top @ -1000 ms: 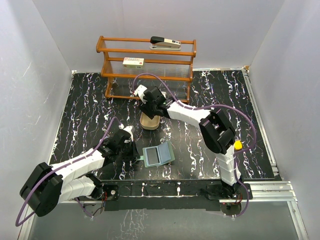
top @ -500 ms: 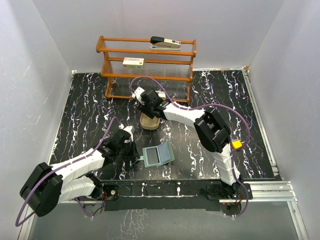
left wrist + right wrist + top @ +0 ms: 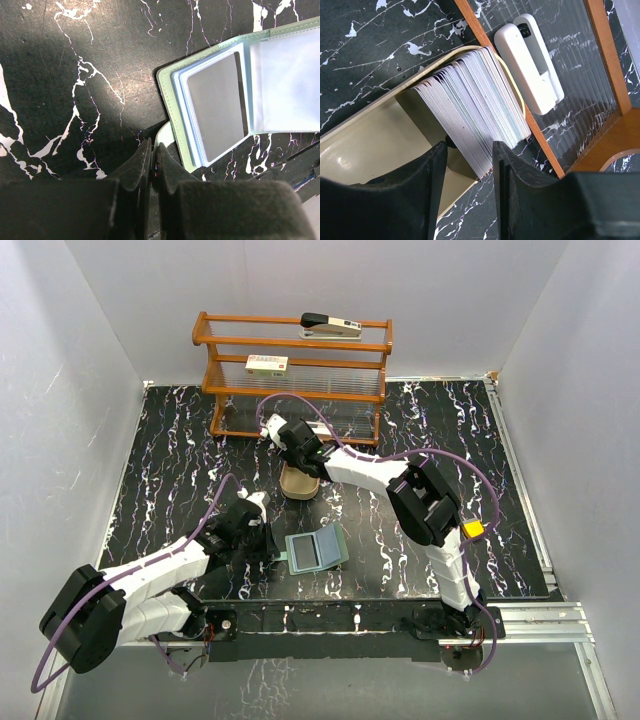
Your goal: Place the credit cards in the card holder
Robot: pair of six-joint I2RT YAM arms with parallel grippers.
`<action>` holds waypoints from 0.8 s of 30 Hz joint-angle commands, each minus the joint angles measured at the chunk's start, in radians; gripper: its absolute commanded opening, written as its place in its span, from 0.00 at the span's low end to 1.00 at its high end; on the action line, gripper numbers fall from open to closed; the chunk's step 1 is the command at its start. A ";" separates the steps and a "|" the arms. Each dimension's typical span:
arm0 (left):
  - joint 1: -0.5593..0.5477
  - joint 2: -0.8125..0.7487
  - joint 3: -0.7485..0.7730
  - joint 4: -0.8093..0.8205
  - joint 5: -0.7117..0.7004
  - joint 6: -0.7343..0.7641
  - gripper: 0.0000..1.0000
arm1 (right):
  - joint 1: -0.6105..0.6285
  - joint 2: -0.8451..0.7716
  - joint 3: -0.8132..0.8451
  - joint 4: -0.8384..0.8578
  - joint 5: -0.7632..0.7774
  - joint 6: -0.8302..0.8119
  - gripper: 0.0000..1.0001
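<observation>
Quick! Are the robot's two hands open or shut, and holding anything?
Left gripper: shut, seemingly pinching the card holder by its edge.
Right gripper: open, fingers straddling the credit cards in the tray.

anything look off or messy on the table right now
Nothing is spilled or damaged. The credit cards stand on edge in a slanted stack, bunched at one end of the tan tray rather than lying flat. The card holder lies open at a skewed angle on the table.

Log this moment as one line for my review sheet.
left tool: shut on card holder edge, holder lying open | right tool: open, straddling credit cards standing in tan tray
</observation>
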 commanded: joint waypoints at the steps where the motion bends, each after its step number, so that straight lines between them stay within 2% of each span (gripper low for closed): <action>1: -0.005 -0.023 0.015 -0.007 -0.012 0.003 0.00 | 0.000 -0.041 0.029 0.073 0.039 -0.025 0.37; 17: -0.005 -0.026 0.012 -0.005 -0.015 -0.001 0.00 | 0.001 -0.073 0.024 0.066 0.029 -0.026 0.25; 24: -0.005 -0.028 0.012 -0.008 -0.009 -0.003 0.00 | 0.001 -0.087 0.023 0.063 0.028 -0.023 0.24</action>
